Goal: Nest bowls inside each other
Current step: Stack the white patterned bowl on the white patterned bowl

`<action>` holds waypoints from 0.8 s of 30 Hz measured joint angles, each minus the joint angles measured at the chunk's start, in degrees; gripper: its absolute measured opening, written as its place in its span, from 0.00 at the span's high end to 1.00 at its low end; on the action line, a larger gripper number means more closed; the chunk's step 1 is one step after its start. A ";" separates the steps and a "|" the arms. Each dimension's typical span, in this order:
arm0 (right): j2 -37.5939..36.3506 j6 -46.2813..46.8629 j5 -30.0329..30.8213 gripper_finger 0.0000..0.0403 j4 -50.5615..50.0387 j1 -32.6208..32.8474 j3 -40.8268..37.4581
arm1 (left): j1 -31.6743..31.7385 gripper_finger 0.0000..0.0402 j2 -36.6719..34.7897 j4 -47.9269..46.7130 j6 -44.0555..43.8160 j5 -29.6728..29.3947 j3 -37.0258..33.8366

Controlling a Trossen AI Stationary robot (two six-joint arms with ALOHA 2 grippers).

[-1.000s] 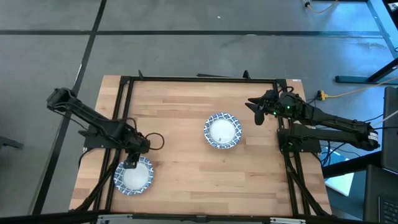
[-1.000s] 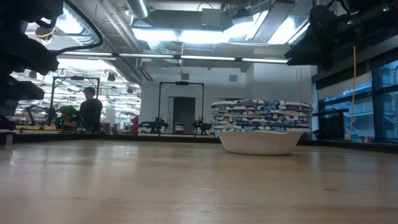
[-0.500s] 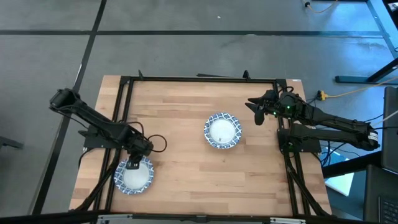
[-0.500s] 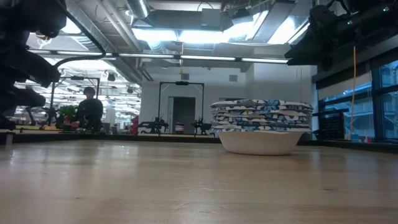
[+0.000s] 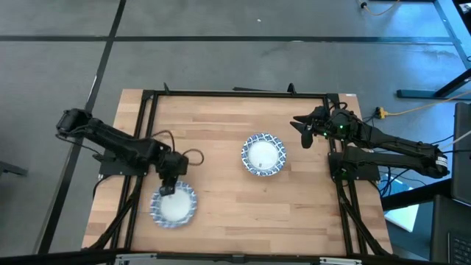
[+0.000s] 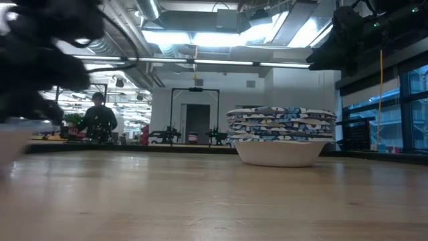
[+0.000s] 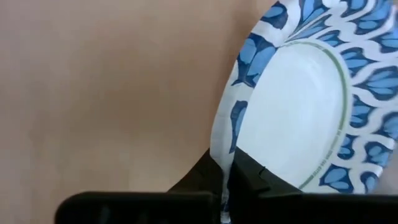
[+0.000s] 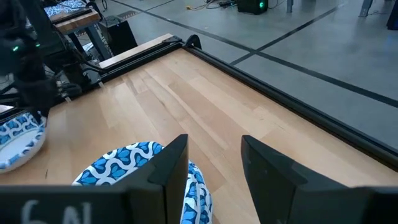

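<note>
- Well left of the stack of bowls (image 5: 263,155) that sits near the middle of the table (image 5: 221,125), the left gripper (image 5: 168,188) hangs low over the near-left part of the wood, its arm reaching in from the table's left edge.
- Its two dark fingers (image 7: 245,177) are pinched together on the scalloped rim of a single bowl (image 5: 174,205); in the left wrist view the rim runs straight down between them, one finger on the white inside and one on the outside.
- That single bowl lies mostly on the near side of the gripper, so the grip is at the bowl's far rim. From these views it cannot be told whether the bowl rests on the wood or is lifted clear of it.
- At the table's middle, the stack stands upright, several patterned rims layered one above another over a plain white base in the low view (image 6: 281,136). It is well apart from both grippers.
- Right of the stack, near the table's far-right corner, the right gripper (image 5: 303,129) waits above the wood with its fingers (image 8: 163,168) spread apart and nothing between them, pointing toward the stack.
- Beyond the table in the low view, left of the stack, a person (image 6: 98,120) is at a bench in the room.
</note>
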 joint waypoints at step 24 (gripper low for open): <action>-0.01 -2.65 0.00 0.63 -0.64 0.00 0.00 | 37.07 1.00 13.55 39.45 -7.47 13.39 16.81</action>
